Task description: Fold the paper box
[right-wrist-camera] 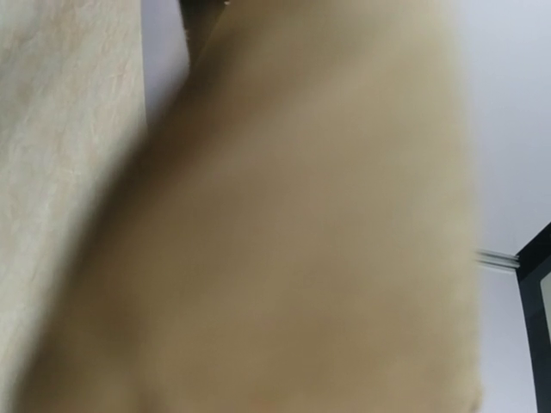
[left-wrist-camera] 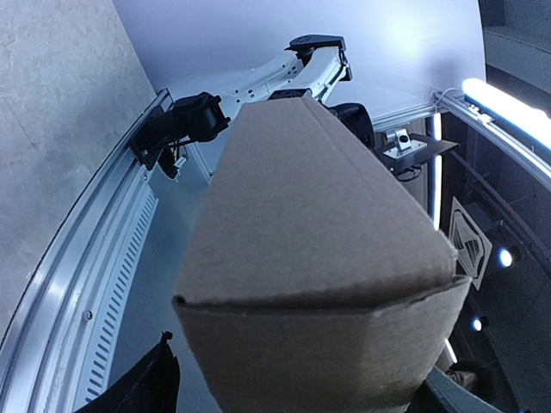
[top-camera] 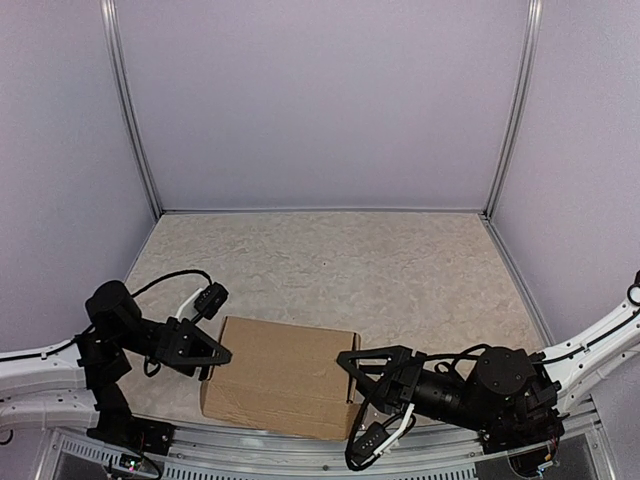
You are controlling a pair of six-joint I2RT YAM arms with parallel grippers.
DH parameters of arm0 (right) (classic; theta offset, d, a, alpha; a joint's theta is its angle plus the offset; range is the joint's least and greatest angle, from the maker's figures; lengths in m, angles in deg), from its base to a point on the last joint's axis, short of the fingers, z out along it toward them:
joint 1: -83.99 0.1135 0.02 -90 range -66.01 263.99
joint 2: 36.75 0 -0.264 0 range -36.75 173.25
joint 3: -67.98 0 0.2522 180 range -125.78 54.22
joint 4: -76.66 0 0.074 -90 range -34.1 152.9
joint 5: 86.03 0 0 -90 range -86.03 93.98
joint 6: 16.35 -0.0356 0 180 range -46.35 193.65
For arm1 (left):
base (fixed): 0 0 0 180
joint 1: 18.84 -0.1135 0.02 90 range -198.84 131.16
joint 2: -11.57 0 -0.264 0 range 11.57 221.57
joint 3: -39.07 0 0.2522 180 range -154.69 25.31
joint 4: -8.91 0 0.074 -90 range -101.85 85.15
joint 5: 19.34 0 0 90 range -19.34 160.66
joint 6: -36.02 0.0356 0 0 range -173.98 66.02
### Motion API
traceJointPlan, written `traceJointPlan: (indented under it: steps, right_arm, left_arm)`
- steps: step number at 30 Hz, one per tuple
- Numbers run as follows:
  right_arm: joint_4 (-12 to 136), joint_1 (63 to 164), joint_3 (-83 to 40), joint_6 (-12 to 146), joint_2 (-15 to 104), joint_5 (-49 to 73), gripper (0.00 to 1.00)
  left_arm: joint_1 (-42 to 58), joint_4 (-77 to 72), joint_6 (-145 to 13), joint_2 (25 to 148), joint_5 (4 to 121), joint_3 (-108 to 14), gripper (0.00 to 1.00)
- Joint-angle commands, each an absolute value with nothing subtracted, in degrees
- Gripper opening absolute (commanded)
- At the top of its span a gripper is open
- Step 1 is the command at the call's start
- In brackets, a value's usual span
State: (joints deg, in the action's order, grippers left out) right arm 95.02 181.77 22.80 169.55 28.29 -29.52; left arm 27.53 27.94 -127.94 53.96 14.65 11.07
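Note:
The paper box (top-camera: pixel 283 375) is a plain brown oblong box held up in the air above the front edge of the table. My left gripper (top-camera: pixel 215 362) is at its left end. In the left wrist view the box (left-wrist-camera: pixel 310 224) fills the space between my spread fingers (left-wrist-camera: pixel 159 383), with a folded flap edge across it. My right gripper (top-camera: pixel 350 380) is at the box's right end, with its fingers spread against that end. The right wrist view shows mostly blurred cardboard (right-wrist-camera: pixel 301 241) very close to the camera, and no fingers.
The beige tabletop (top-camera: pixel 330 260) stretches behind the box to grey walls. A metal rail (top-camera: pixel 300 448) runs along the front edge between the arm bases. A cable loops by the left arm (top-camera: pixel 175 280).

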Motion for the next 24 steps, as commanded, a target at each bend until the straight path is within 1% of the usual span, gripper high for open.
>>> traceJointPlan:
  steps: [1, 3, 4, 5, 10, 12, 15, 19, 24]
  right_arm:
    - [97.7, 182.5, 22.9, 166.9, 27.9, -30.1, 0.47]
    - [96.9, 182.5, 23.1, 165.7, 27.5, -30.6, 0.47]
    - [96.1, 182.4, 23.1, 164.8, 27.4, -30.8, 0.47]
    - [95.0, 182.5, 22.8, 163.6, 27.1, -31.1, 0.46]
    - [83.5, 182.3, 19.9, 152.7, 26.0, -32.0, 0.44]
    - [76.6, 181.6, 18.1, 146.5, 25.3, -31.7, 0.44]
    - [67.2, 179.5, 15.5, 136.2, 24.1, -29.2, 0.44]
    - [56.5, 174.0, 12.3, 119.8, 23.2, -20.5, 0.45]
    - [51.4, 166.3, 11.6, 106.5, 23.8, -8.5, 0.44]
  left_arm:
    - [27.2, 21.8, -124.8, 51.3, 16.3, 10.9, 0.84]
    - [26.7, 16.7, -121.3, 49.4, 17.1, 9.7, 0.91]
    - [26.3, 14.0, -119.7, 48.3, 17.6, 9.1, 0.98]
    - [25.7, 12.0, -118.2, 47.5, 17.9, 8.6, 0.99]
    - [21.3, 1.5, -112.1, 44.1, 19.4, 6.0, 0.99]
    - [20.1, -5.2, -108.4, 43.5, 20.6, 4.4, 0.99]
    - [19.7, -9.8, -104.9, 43.1, 21.2, 1.7, 0.99]
    - [19.8, -24.5, -94.4, 44.1, 27.0, -4.6, 0.99]
    - [20.9, -30.9, -88.5, 46.1, 35.7, -8.7, 0.99]
